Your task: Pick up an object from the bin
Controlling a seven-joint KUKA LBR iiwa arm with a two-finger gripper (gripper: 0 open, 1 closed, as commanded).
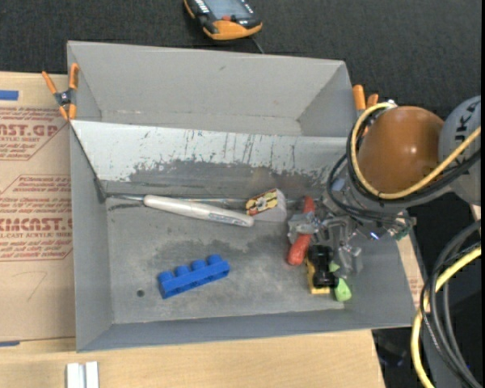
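Orange-brown wrist cover (396, 148) rides highest, with the gripper (330, 241) beneath it, low over a small heap at the right of the bin (226, 95): a red cylinder (298, 250), a yellow-and-black toy (319, 273) and a green knob (342, 292). Whether the claw is released or clenched cannot be told. A blue toy brick (193, 276) lies well apart, leftward.

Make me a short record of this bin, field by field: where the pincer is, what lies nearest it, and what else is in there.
bin: grey metal bin
pincer: low at the bin's right end, over a small cluster
nearest things: red-orange piece; yellow and black piece; green piece
further off: blue studded brick, alone on the floor left of the cluster; white pen-like stick along the back wall; yellow and white piece at the stick's right end
grasp: cannot tell whether anything is held
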